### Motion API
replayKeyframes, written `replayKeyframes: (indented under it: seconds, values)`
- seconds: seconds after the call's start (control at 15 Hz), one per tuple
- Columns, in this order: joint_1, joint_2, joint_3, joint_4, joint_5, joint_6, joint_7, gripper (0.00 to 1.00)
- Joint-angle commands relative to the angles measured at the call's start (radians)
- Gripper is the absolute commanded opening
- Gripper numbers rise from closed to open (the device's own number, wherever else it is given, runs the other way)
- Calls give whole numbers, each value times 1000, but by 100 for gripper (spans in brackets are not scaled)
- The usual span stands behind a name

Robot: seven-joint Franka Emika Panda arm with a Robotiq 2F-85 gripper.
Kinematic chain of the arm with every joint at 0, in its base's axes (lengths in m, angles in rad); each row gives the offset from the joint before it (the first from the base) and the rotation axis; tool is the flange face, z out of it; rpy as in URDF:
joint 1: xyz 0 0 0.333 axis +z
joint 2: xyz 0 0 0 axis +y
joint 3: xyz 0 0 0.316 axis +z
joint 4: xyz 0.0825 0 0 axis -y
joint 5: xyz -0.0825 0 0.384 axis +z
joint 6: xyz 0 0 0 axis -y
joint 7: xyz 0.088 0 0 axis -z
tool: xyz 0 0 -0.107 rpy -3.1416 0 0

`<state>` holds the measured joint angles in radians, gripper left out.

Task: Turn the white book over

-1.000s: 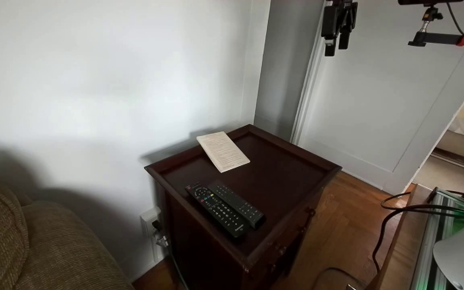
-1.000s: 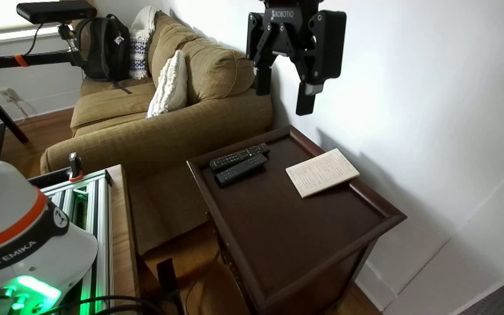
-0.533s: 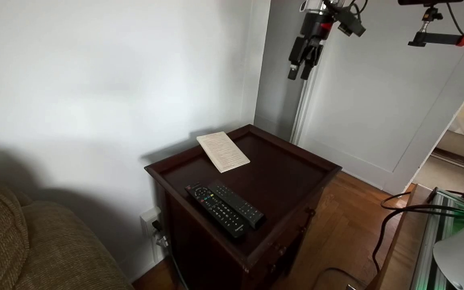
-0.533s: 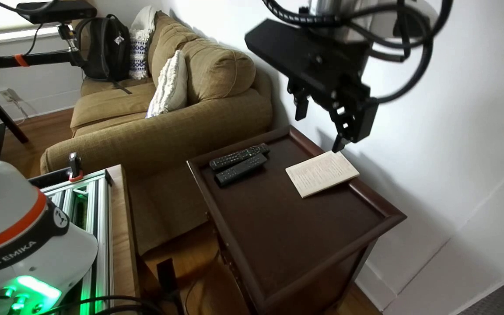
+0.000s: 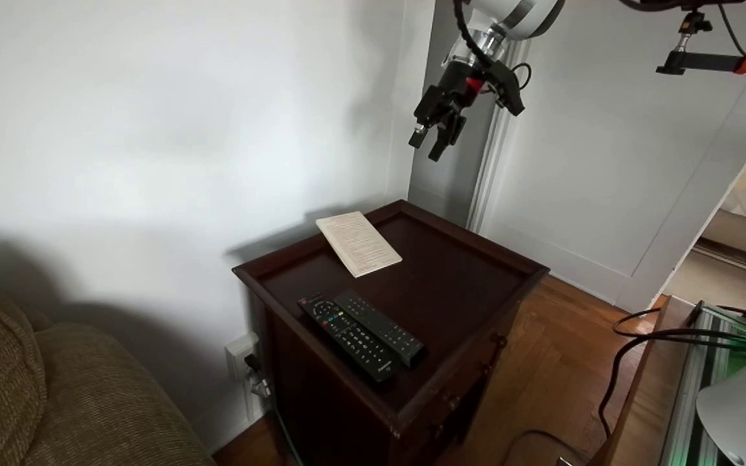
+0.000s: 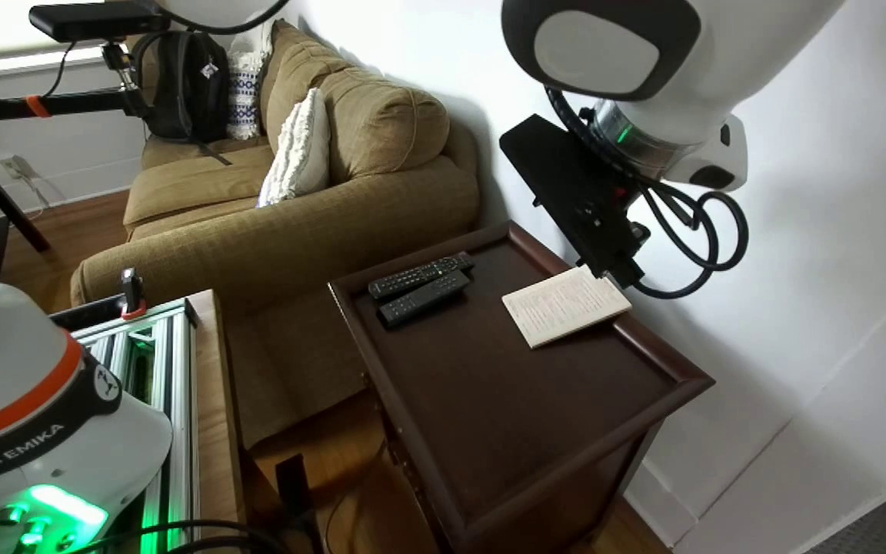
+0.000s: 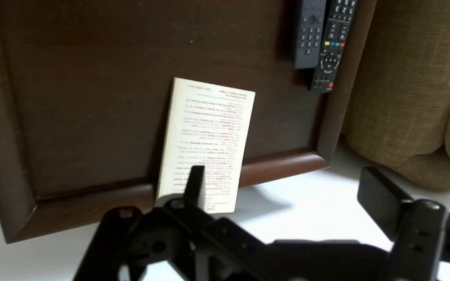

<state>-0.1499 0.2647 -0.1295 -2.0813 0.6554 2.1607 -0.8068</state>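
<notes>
In the wrist view the hand (image 7: 283, 185), fingers apart, hides part of the white book (image 7: 209, 132) on the desk (image 7: 84, 97) (one end past the rim), open wood between book and remotes (image 7: 309, 43).

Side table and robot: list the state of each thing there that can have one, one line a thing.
Book: closed, printed side up, one end lying across the raised rim of the table.
Remote with coloured buttons: buttons up.
Grey remote: buttons up.
Drawers: look shut, though the front is dark.
Jaws: open, holding nothing.
Base light: lit green.
</notes>
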Motion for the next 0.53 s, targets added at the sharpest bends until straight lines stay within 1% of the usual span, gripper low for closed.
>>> replayKeyframes:
  seconds: [0.0, 0.2, 0.4, 0.47]
  values:
    - [-35, 37, 35, 34, 0, -23, 9, 100]
    - [-54, 115, 48, 96, 6, -45, 11, 100]
    - [-57, 125, 51, 110, 7, -45, 12, 100]
    - [-56, 147, 55, 120, 14, -32, 13, 100]
